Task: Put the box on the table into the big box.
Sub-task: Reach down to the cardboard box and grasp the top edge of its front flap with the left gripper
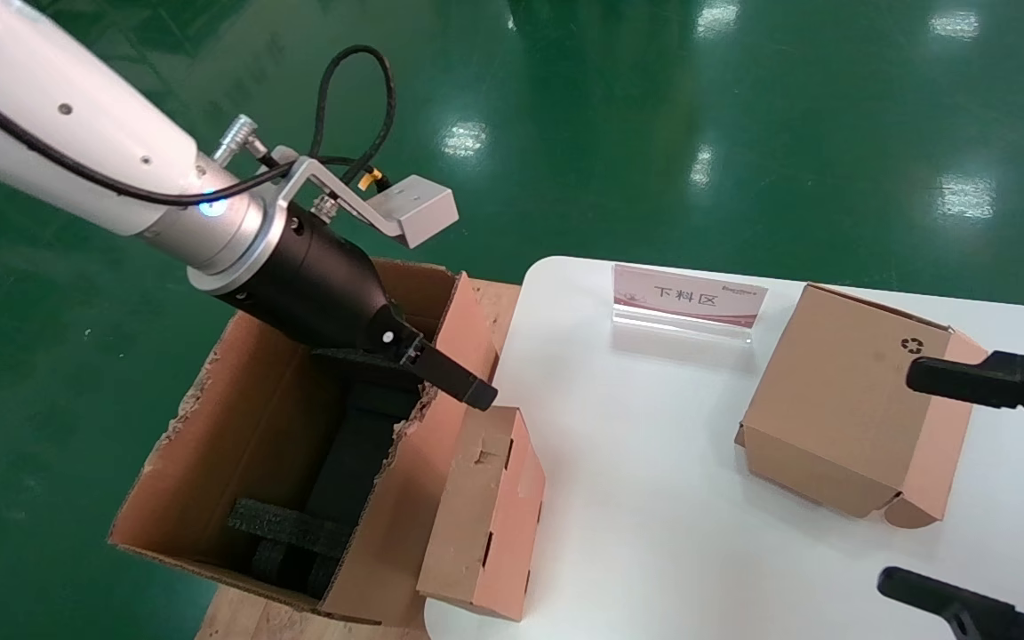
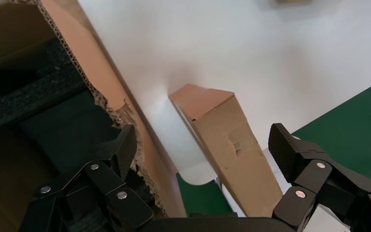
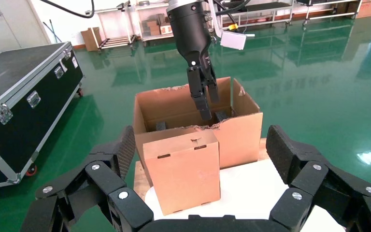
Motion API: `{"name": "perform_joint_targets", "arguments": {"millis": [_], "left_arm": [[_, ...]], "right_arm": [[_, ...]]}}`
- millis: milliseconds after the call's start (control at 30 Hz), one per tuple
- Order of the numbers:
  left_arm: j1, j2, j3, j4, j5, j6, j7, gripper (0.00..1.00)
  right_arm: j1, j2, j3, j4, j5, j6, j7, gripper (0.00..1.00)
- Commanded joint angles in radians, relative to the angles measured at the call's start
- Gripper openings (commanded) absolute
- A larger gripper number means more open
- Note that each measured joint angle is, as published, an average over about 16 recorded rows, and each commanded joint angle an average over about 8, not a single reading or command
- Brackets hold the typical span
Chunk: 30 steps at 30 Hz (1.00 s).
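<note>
The small flat brown box (image 1: 484,516) stands on its narrow side at the white table's (image 1: 654,462) left edge, next to the big box's (image 1: 254,436) ragged right wall. My left gripper (image 1: 428,373) is open and empty just above that wall and the small box's far end. In the left wrist view the small box (image 2: 227,140) lies below and between the spread fingers (image 2: 125,145). My right gripper (image 1: 912,480) is open and empty at the table's right side. Its wrist view shows the small box (image 3: 181,169) in front of the big box (image 3: 236,130).
A cube-like cardboard box with a recycling symbol (image 1: 850,409) sits on the table by the right gripper. A pink sign in a clear stand (image 1: 688,302) is at the table's back. Black foam pieces (image 1: 299,533) lie inside the big box. A black flight case (image 3: 24,96) stands on the green floor.
</note>
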Motion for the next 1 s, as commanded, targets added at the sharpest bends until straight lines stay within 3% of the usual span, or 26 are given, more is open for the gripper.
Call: {"name": "perform_joint_targets", "arguments": {"millis": [33,400,1000], "left_arm": [[-0.022,0.014,0.027,0.001,0.006,0.005,-0.02,1.0],[-0.092,0.077,0.152,-0.003,-0.021,0.021,-0.112,1.0],[-0.108,0.126,0.288,-0.005,-0.106,0.035,-0.178,1.0]], "right_arm": [[0.0,0.0,0.0,0.0,0.0,0.0,0.0,1.0],[0.0,0.0,0.0,0.0,0.0,0.0,0.0,1.0],[0.0,0.0,0.0,0.0,0.0,0.0,0.0,1.0]]}}
